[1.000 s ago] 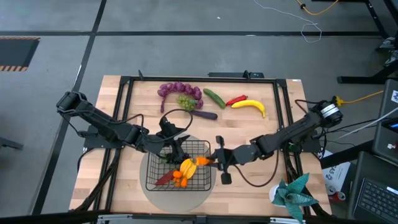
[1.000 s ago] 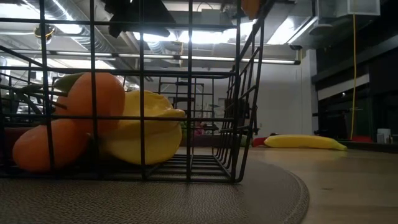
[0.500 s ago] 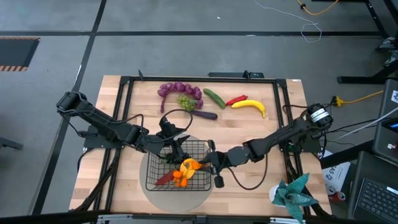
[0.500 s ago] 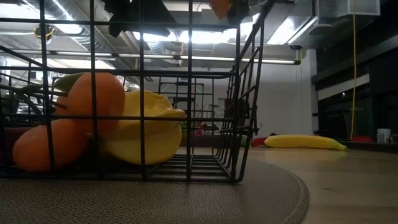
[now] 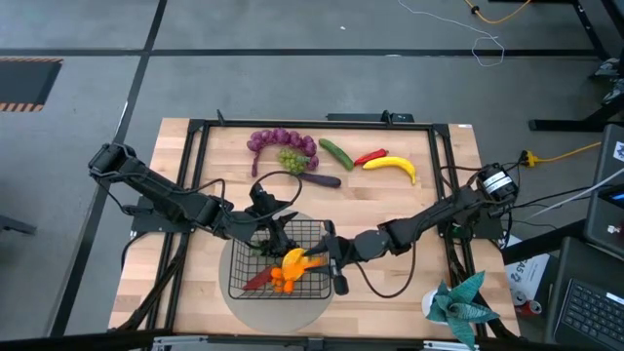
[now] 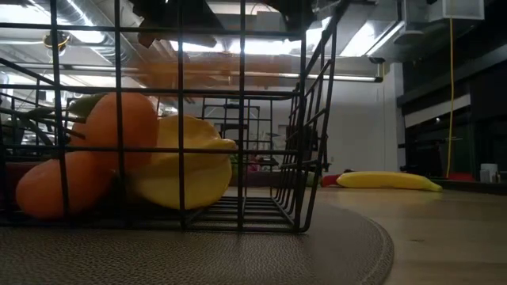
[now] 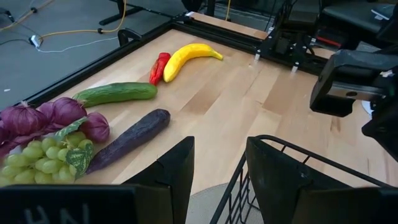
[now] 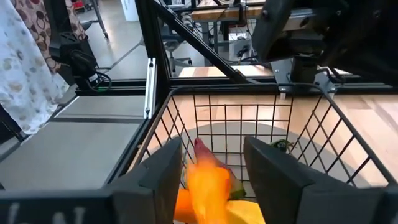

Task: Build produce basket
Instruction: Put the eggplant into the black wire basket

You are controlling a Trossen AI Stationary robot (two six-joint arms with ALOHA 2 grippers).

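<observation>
In the low view we look through the wire side of the basket, which sits on the round grey mat. Inside lie two orange pieces and a yellow piece touching them. Across the upper wires there is now a faint orange streak — half a second ago an orange shape showed at the top edge above the rim instead.

From above, the right gripper reaches over the basket's right rim; a second ago it was already at that rim and has since come slightly inward. In the right wrist view its fingers stand apart with an orange piece blurred between them, over the basket's inside. We cannot tell whether the pads are touching it.

The left gripper stays at the basket's far-left rim, where it was a second ago. In its wrist view the fingers are parted with the top wire running just beside one of them — whether they press on it we cannot tell.

Farther back on the wooden table, unmoved, lie the purple eggplant, green grapes, purple grapes, cucumber, red chili and banana.
</observation>
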